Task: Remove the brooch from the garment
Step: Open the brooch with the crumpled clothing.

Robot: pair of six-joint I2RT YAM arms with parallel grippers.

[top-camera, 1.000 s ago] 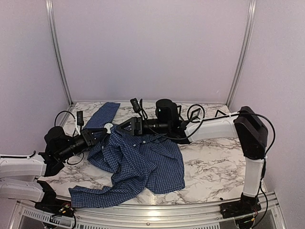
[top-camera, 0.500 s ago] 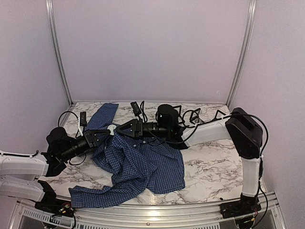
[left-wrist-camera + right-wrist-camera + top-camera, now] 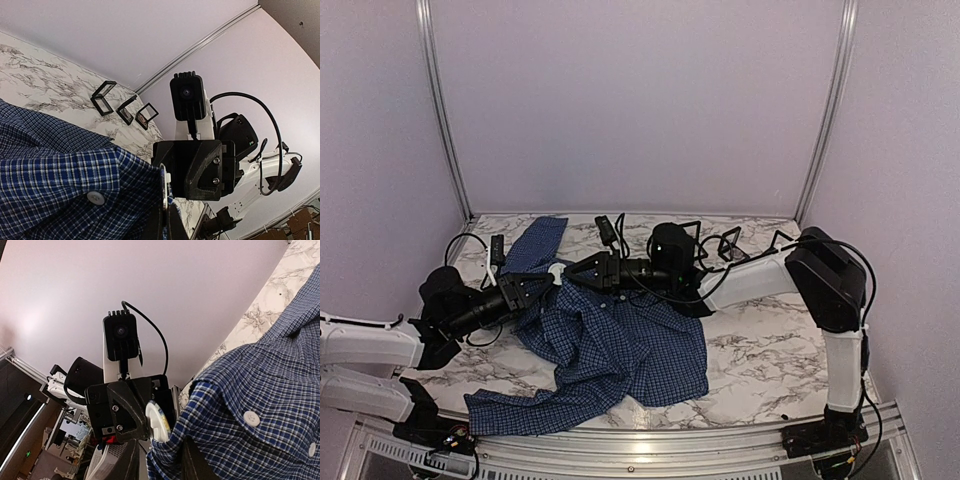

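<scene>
Right wrist view: right gripper [image 3: 159, 460] is part open, 2 fingers either side of a raised fold of the garment [image 3: 260, 385]. A sliver of gap shows on 1 side, so it's not clamped and holds nothing I can confirm. Just past the fold is the brooch [image 3: 157, 422], I think: a pale disc against the cloth edge, back side to camera. Its coloured face is not visible, so I'm not certain.

Beyond the disc is the left gripper [image 3: 164, 222], fully closed, with the shirt edge running up to the pinch beside a pale button [image 3: 95, 198]. As far as I can tell it grips the disc, edge-on between its tips.

Top view: both grippers meet nose to nose at the shirt's far end, which is held up off the marble table [image 3: 770, 340]. The rest of the shirt sprawls toward the near edge. On the far side, 3 small black frames [image 3: 104, 97] sit well apart from the action.

Handling, my guess:
- Brooch is light, rigid and small, and its smooth rim is likely slippery.
- Cloth is soft and will follow any pull.
- Grip the disc across its rim, not the fabric, while the right pins the cloth taut close by.
- The pin could snag or tear the weave if yanked sideways.
</scene>
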